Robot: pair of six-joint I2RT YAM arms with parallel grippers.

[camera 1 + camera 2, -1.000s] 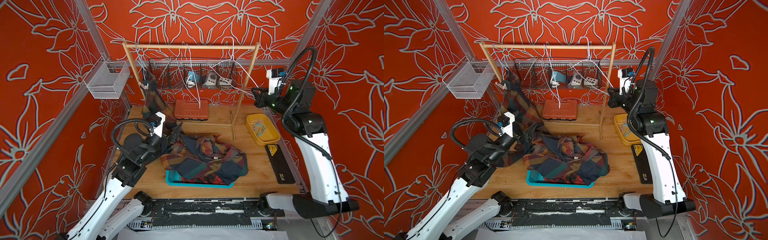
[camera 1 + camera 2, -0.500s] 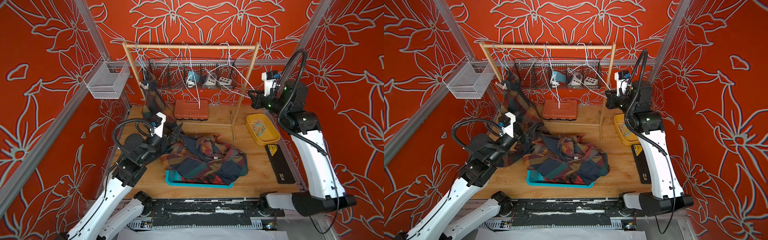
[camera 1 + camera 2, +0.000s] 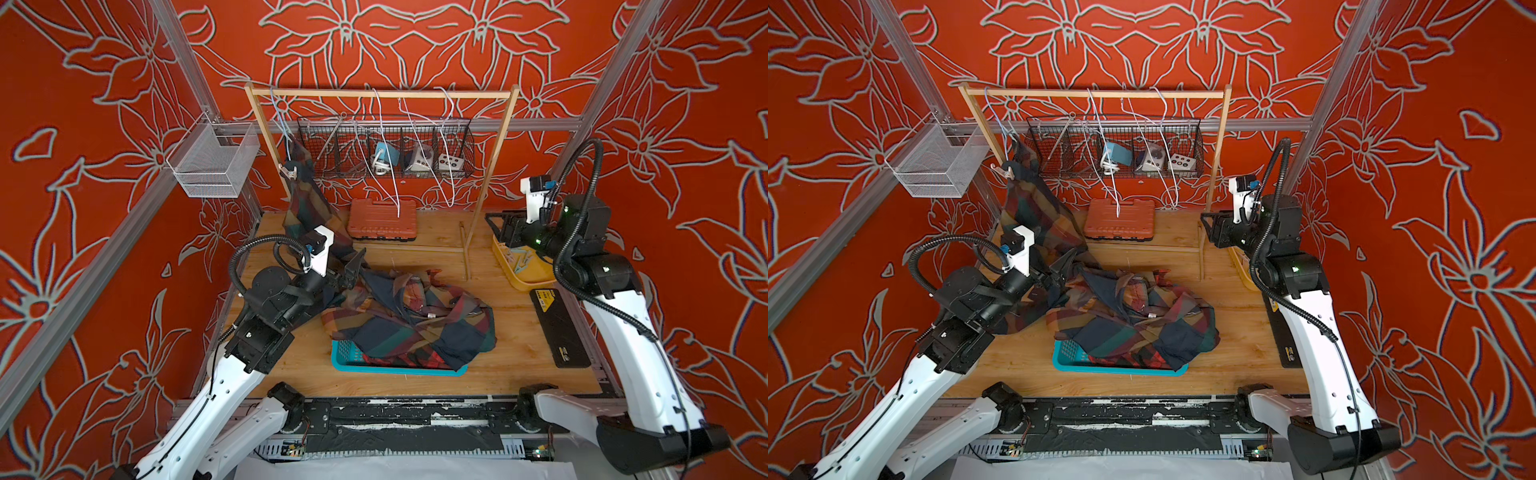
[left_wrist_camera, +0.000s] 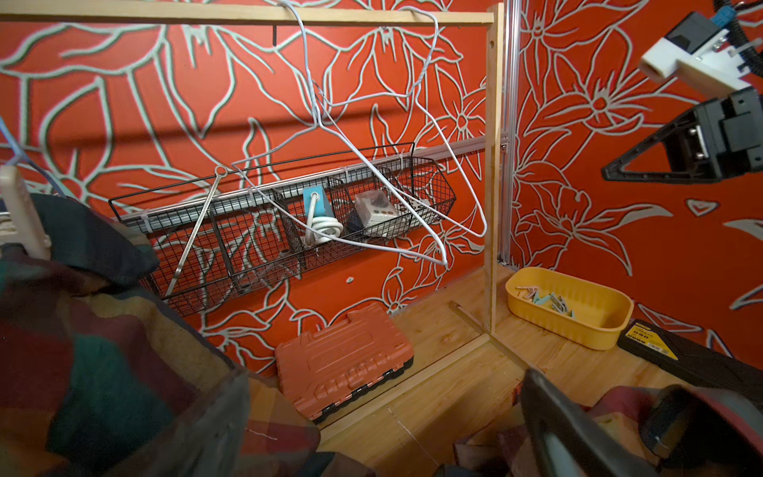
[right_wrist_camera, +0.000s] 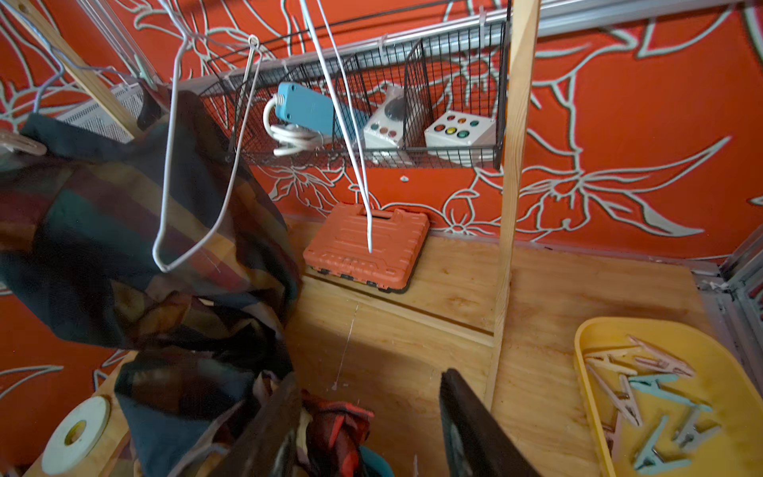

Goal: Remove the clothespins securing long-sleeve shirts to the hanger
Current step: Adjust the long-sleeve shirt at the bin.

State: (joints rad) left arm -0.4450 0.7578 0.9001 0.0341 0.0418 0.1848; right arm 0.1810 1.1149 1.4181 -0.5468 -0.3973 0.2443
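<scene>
— Right tool (image 3: pixel 494 227) has swung down from the rack's (image 3: pixel 374 94) post and sprung apart over the yellow tray (image 5: pixel 726 363)!
— Holding anything?
— Nothing between its jaws in the wrist view. Left tool (image 3: pixel 354 266) gapes wide, plaid cloth draped against it, not pinched.
— Pegs?
— Clothespins (image 5: pixel 644 396), pale pink and mint, lie loose in that tray, which the arm half hides from above. One pale peg (image 3: pixel 291 171) clamps the hanging shirt (image 3: pixel 309 208) near its wire hanger (image 3: pixel 279 124).
— Other shirts?
— The other shirts (image 3: pixel 415 320) sit heaped over a teal basket (image 3: pixel 345 359) on the bench (image 3: pixel 519 345), with the red check shirt (image 5: pixel 334 417) nearly buried. The black case (image 3: pixel 561 332) has a yellow label (image 3: pixel 547 300), too small to read.
</scene>
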